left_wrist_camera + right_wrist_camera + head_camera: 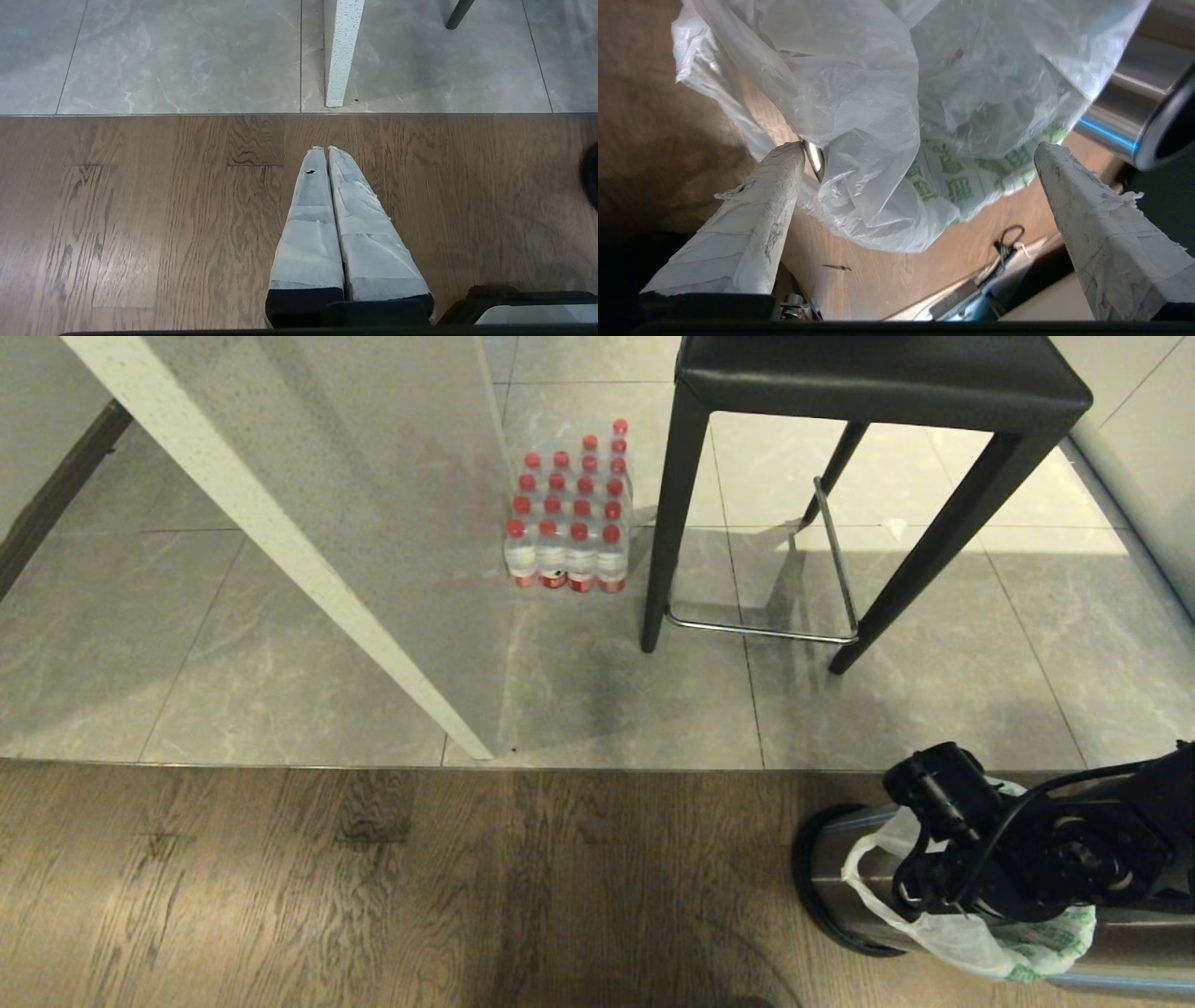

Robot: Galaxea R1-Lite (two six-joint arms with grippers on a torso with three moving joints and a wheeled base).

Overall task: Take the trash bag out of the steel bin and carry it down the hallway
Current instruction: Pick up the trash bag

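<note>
The steel bin is at the lower right on the wood floor, its black ring toward the left and its steel wall running right. The translucent white trash bag with green print drapes over the bin's side. My right arm reaches in from the right above the bin. My right gripper is open, with the bag's crumpled plastic hanging between and just beyond its taped fingers. They hold nothing. My left gripper is shut and empty over the wood planks.
Grey marble-look tiles start beyond the wood floor. A white speckled panel slants across the left. A pack of red-capped water bottles stands beside a black stool with a steel footrest.
</note>
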